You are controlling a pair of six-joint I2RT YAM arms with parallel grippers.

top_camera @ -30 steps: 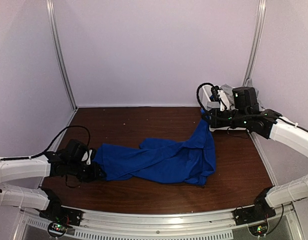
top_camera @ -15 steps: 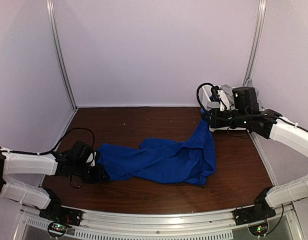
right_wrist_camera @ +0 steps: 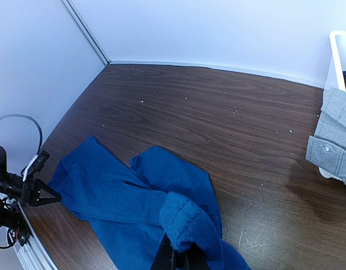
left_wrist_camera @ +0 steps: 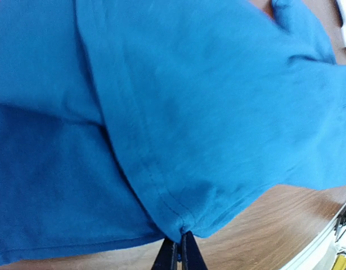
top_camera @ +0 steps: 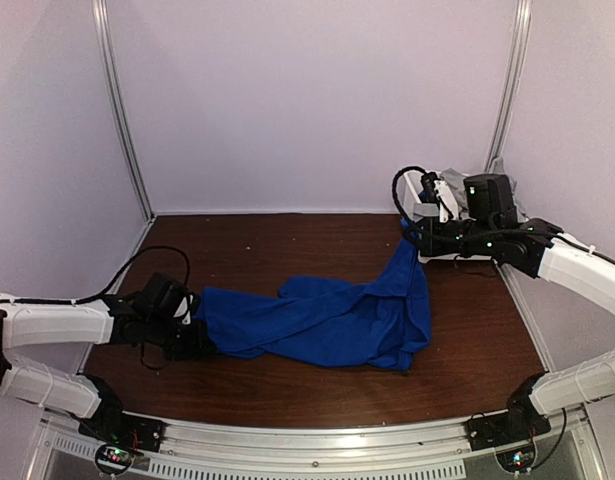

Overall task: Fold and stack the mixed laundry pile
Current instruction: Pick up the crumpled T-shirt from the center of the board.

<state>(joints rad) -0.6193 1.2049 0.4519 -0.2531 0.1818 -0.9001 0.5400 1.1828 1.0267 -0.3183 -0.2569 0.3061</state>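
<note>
A royal-blue garment (top_camera: 317, 322) lies stretched across the middle of the brown table. My left gripper (top_camera: 200, 340) sits low at its left end. In the left wrist view the left gripper (left_wrist_camera: 179, 250) is shut on a hemmed corner of the blue cloth (left_wrist_camera: 189, 112). My right gripper (top_camera: 411, 236) holds the garment's far right end lifted off the table. In the right wrist view the right gripper (right_wrist_camera: 180, 260) is shut on a bunched, stitched edge of the blue cloth (right_wrist_camera: 122, 197). A light-grey garment (right_wrist_camera: 332, 135) hangs over the bin's side.
A white plastic bin (right_wrist_camera: 337, 56) stands at the back right corner, behind the right arm. Pale walls with metal posts (top_camera: 122, 130) close in the table (top_camera: 287, 240) on three sides. A metal rail (top_camera: 317, 435) runs along the near edge.
My left gripper slid a little right along the table and closed on the garment's left corner. The right arm and the lifted end have not moved.
</note>
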